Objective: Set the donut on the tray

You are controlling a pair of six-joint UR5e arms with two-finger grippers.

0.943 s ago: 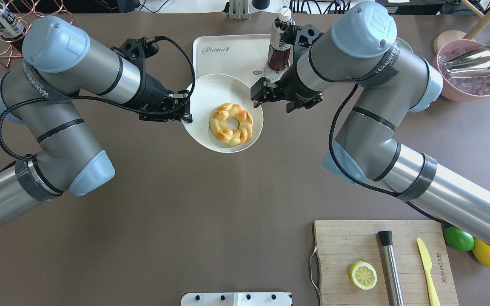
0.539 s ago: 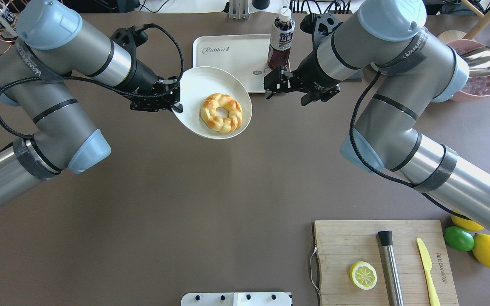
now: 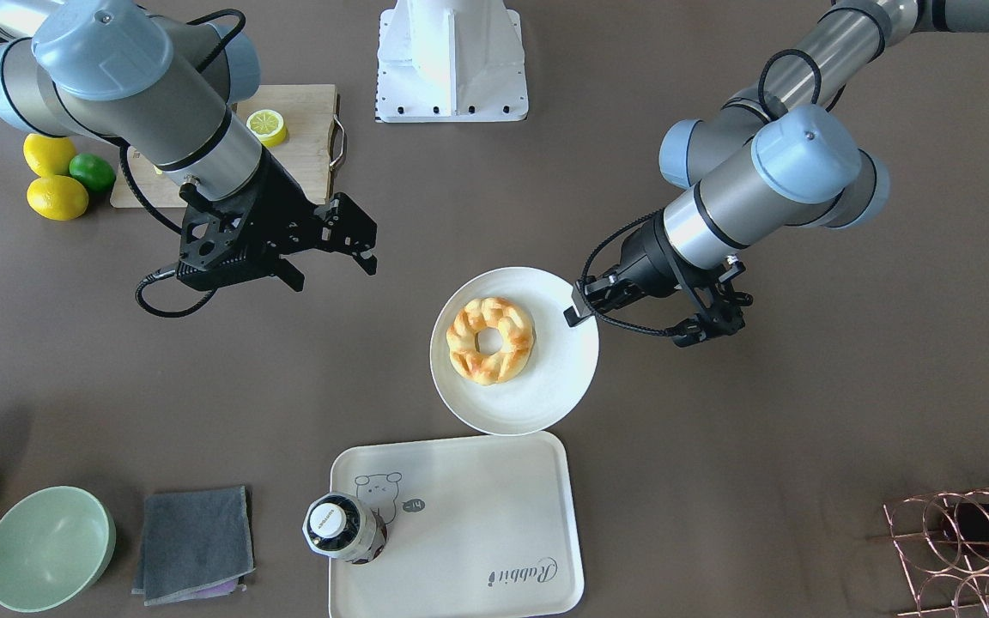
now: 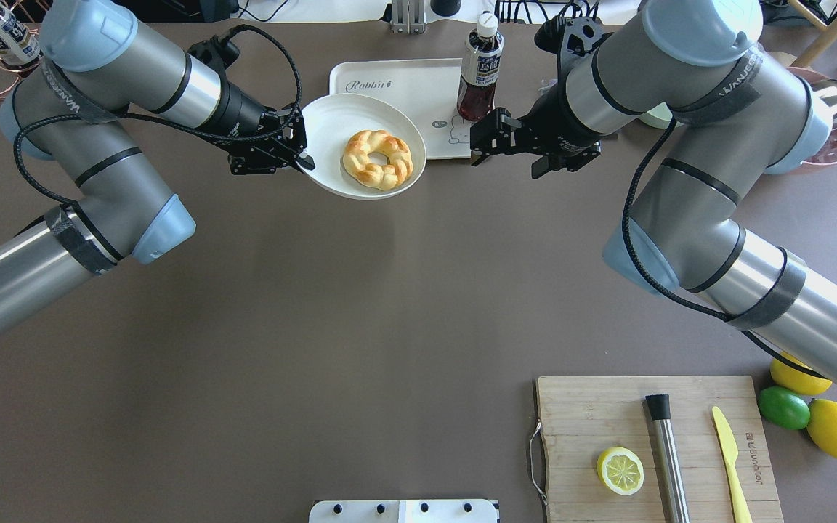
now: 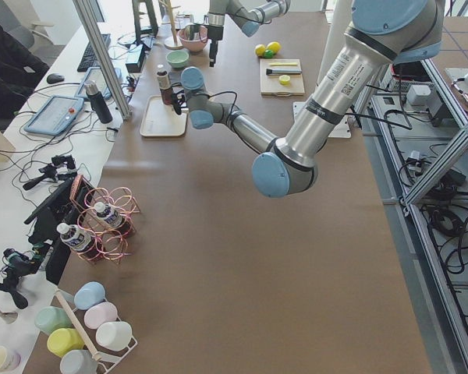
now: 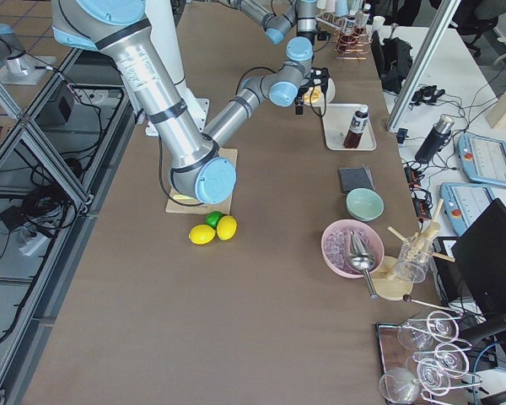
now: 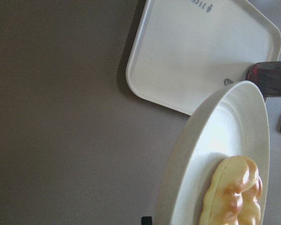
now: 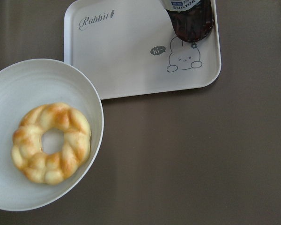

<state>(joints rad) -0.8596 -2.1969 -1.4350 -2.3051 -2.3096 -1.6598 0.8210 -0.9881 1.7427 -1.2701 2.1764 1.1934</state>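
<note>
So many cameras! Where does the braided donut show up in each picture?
Front-facing: donut at centre, on the plate, just above the tray.
Overhead: donut upper middle, at the tray's lower left corner.
Exterior left: hidden behind the left arm.
Exterior right: tiny speck near the top, beyond the tray.
Left wrist: bottom right.
Right wrist: lower left.
Shared landmark: the tray with its Rabbit script.

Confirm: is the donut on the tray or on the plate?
On the plate. The donut lies on the plate, gripped at its rim by the left gripper; the tray carries only a bottle.
</note>
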